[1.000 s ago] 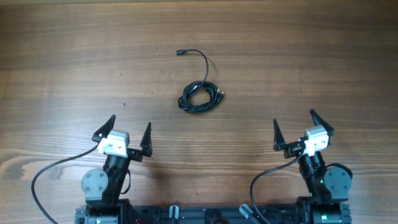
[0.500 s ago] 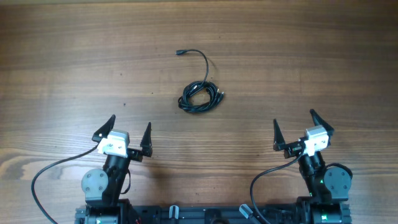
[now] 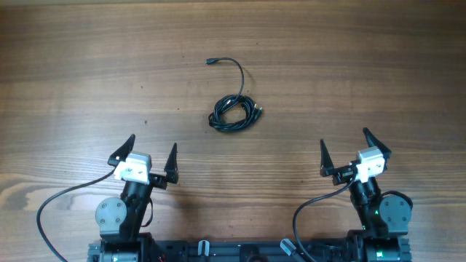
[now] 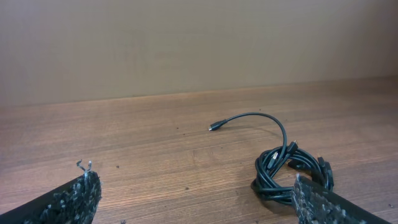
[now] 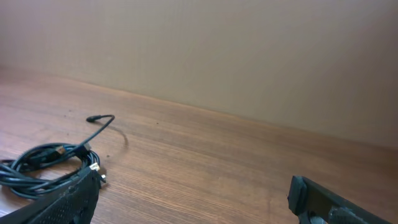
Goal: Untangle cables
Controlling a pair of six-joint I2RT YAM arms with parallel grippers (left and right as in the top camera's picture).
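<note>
The cables (image 3: 233, 113) lie as a small black coil in the middle of the wooden table, with one loose end arcing up to a plug (image 3: 210, 61) at the far side. The coil also shows in the left wrist view (image 4: 289, 171) and the right wrist view (image 5: 43, 165). My left gripper (image 3: 151, 151) is open and empty near the front left, well short of the coil. My right gripper (image 3: 344, 143) is open and empty near the front right, also apart from it.
Thick black wires (image 3: 51, 207) run from the grippers down to the front edge. The wooden table (image 3: 364, 65) stretches bare to the left, right and far side. A plain wall (image 4: 199, 43) rises behind the table.
</note>
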